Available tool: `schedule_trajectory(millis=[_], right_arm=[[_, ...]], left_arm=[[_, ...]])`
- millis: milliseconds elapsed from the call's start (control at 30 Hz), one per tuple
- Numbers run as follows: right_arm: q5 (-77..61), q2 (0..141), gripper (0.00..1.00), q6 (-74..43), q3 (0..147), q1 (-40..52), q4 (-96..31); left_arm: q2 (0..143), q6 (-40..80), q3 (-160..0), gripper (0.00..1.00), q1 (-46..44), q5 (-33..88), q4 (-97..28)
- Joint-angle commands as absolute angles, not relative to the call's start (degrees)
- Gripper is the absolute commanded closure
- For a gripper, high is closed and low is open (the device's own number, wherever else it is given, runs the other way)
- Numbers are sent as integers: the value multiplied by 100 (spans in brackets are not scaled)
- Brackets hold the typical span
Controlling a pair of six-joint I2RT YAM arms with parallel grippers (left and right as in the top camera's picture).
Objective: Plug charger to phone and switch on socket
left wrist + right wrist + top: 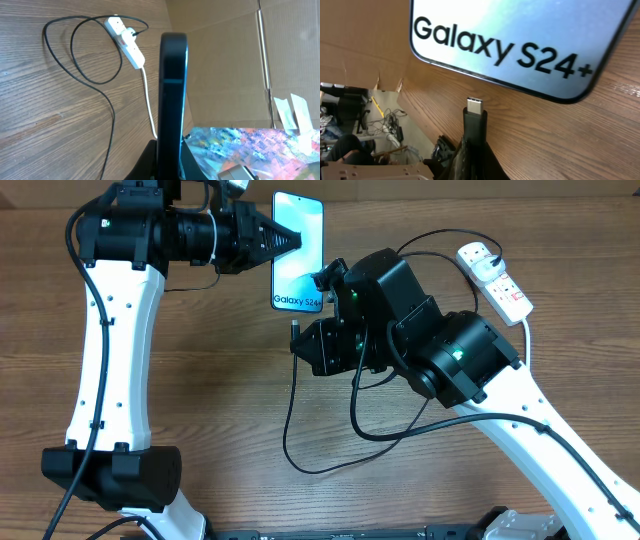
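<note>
The phone [298, 250] has a light blue screen reading "Galaxy S24+". My left gripper [288, 240] is shut on its left side. In the left wrist view the phone [172, 85] shows edge-on between the jaws [169, 167]. My right gripper [303, 345] is shut on the charger's black connector [295, 328], just below the phone's bottom edge. In the right wrist view the connector's metal tip [474, 106] points at the phone [520, 35] with a small gap, above the jaws [475, 160]. The white socket [496, 278] lies far right with the plug [478, 252] in it.
The black cable [300, 450] loops across the table's middle under my right arm and runs to the socket [126, 47]. The socket's thick white cord [148, 105] trails off. A cardboard wall [225, 65] stands beyond the table edge.
</note>
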State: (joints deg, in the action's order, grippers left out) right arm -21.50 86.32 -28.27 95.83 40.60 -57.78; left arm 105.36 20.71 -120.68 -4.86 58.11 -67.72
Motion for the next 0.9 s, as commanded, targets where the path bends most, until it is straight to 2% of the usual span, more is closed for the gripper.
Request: schedule_trajectory(millis=[0,867], right_arm=[[-2016,8584,96,-2805,9647,4075,-5752],[-2021,8586,96,-2851,9647,4075,-5629]], left_arm=[[10525,1844,-12112,96,-440,6112,-6751],[10525,1839,-12112,96,-443,6311,-6899]])
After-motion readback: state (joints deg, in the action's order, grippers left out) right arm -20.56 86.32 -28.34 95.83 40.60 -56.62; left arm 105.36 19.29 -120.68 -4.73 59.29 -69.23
